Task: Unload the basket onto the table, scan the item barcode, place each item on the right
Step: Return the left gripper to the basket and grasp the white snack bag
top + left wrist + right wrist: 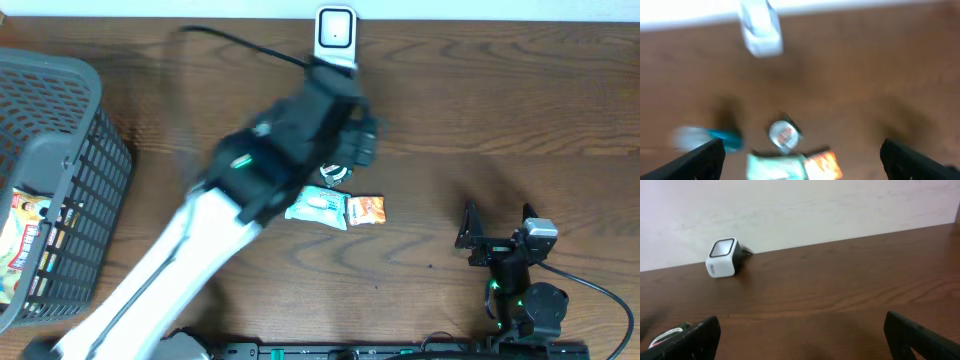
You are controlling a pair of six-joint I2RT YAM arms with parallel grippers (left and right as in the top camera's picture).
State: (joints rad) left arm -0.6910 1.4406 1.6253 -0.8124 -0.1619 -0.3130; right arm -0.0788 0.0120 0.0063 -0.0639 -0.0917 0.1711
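The white barcode scanner (335, 35) stands at the table's far edge and also shows as the scanner (760, 30) and the scanner (722, 257). Three small items lie mid-table: a round item (335, 175), a pale teal packet (318, 207) and an orange packet (367, 210). My left gripper (802, 165) hangs open above them, motion-blurred, holding nothing. Below it I see the round item (784, 135), the teal packet (776, 166) and the orange packet (823, 164). My right gripper (497, 235) rests open and empty at the front right. No barcode can be made out.
A grey plastic basket (60, 150) with packaged goods stands at the left edge. The left arm's black cable (240, 45) runs along the back. A blurred blue-and-white thing (705, 137) lies left of the packets. The left arm (200, 250) crosses the front left of the table.
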